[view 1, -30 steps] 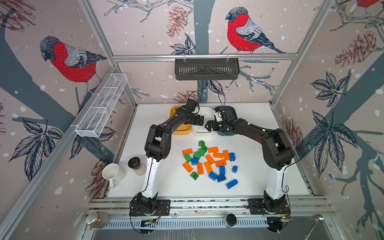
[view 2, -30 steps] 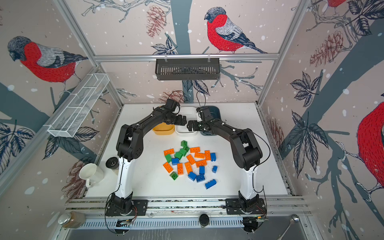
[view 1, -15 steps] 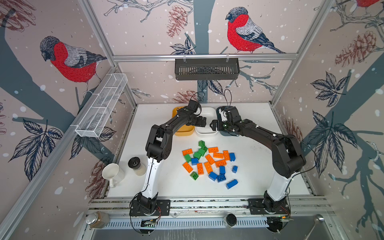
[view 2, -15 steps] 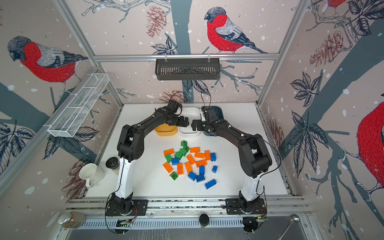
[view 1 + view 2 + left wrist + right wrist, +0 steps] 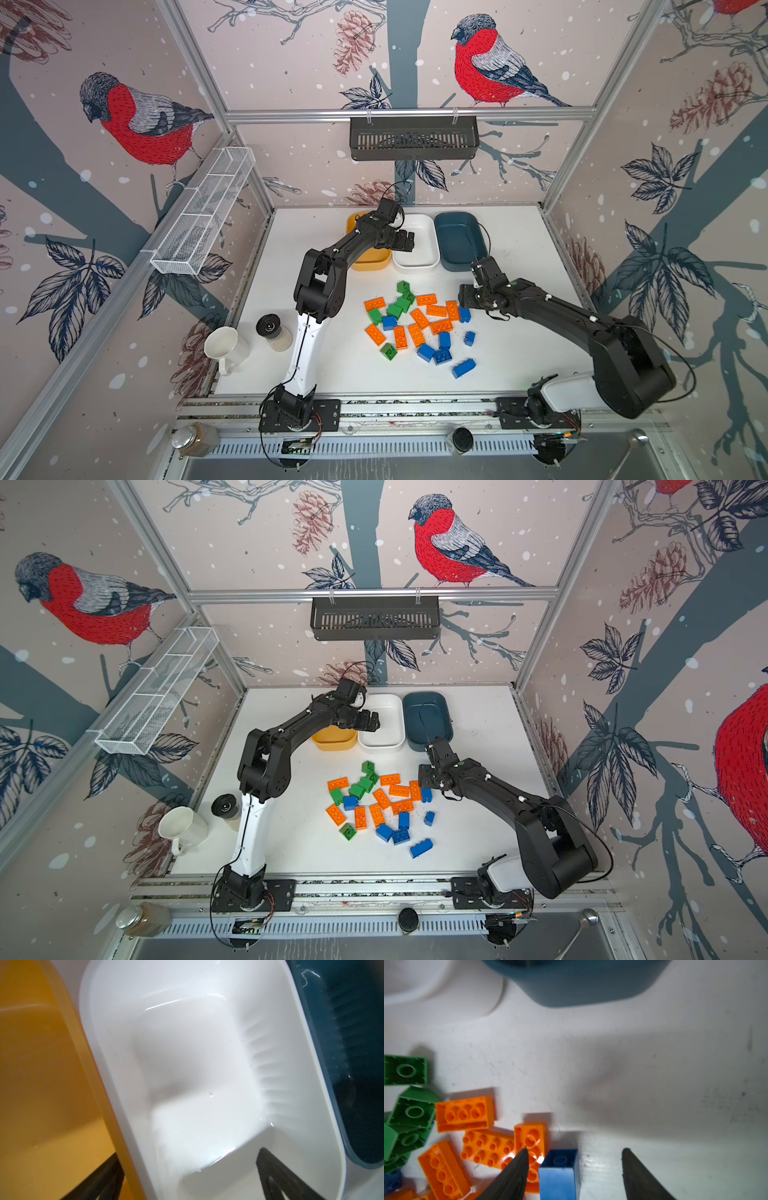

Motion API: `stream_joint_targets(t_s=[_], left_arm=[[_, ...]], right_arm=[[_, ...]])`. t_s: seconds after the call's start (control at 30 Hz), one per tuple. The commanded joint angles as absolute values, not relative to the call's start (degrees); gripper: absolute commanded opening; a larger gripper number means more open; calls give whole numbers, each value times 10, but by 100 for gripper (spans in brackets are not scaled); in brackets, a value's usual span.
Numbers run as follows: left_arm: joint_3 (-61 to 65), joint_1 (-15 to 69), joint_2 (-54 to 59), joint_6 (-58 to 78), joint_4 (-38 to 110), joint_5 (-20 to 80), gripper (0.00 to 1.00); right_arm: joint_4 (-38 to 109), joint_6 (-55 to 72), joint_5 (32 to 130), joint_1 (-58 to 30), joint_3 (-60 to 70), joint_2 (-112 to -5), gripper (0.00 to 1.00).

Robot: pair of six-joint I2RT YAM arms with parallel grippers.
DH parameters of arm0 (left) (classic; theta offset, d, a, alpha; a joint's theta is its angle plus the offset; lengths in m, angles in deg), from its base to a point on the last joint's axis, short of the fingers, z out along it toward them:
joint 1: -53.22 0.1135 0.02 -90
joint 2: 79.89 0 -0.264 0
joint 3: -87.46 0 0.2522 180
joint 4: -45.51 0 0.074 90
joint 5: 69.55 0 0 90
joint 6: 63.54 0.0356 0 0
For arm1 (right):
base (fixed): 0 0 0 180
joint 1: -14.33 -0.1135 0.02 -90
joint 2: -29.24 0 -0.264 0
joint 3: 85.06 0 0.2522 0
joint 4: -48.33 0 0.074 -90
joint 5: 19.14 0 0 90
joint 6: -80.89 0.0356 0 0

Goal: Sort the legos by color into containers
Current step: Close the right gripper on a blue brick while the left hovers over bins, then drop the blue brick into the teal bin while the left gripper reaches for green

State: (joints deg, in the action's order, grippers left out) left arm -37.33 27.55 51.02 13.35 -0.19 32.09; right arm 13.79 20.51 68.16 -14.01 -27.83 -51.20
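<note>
The legos (image 5: 417, 319) are heaped loose on the table (image 5: 519, 357), in front of the yellow tub (image 5: 370, 262), white tub (image 5: 420, 251) and teal tub (image 5: 459, 237), which are lined up side by side at the back. The left gripper (image 5: 405, 241) is held wide open above the white tub. The right gripper (image 5: 575, 1150) is lowered at the pile's edge, jaws apart. A blue brick (image 5: 559, 1172) is framed between its fingers (image 5: 517, 1174) but not clamped, and one finger is seen over an orange brick (image 5: 530, 1136).
</note>
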Motion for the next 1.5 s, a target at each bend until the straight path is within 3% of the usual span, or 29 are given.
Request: stream_joint_targets(t_s=[0.0, 0.27, 0.43, 0.73, 0.93, 1.07, 1.27, 1.47], left_arm=[[-388, 276, 515, 145, 0, 323, 97], [-374, 276, 488, 145, -12, 287, 97], [-337, 276, 452, 134, 2, 275, 97], [-284, 272, 397, 115, 29, 249, 97], [-220, 261, 333, 96, 70, 204, 97], [-150, 257, 277, 80, 118, 214, 97], [-90, 229, 223, 72, 117, 170, 97], [-22, 177, 180, 32, 135, 118, 97]], right_arm=[[124, 222, 708, -149, -299, -502, 64], [141, 204, 721, -167, -297, -524, 61], [147, 200, 710, -169, -295, -543, 44], [134, 170, 658, -172, -277, -525, 26], [219, 100, 709, -170, -219, -491, 26], [282, 104, 678, -154, -163, -524, 26], [352, 114, 720, -79, -89, -621, 28], [317, 75, 702, -45, 27, -762, 29]])
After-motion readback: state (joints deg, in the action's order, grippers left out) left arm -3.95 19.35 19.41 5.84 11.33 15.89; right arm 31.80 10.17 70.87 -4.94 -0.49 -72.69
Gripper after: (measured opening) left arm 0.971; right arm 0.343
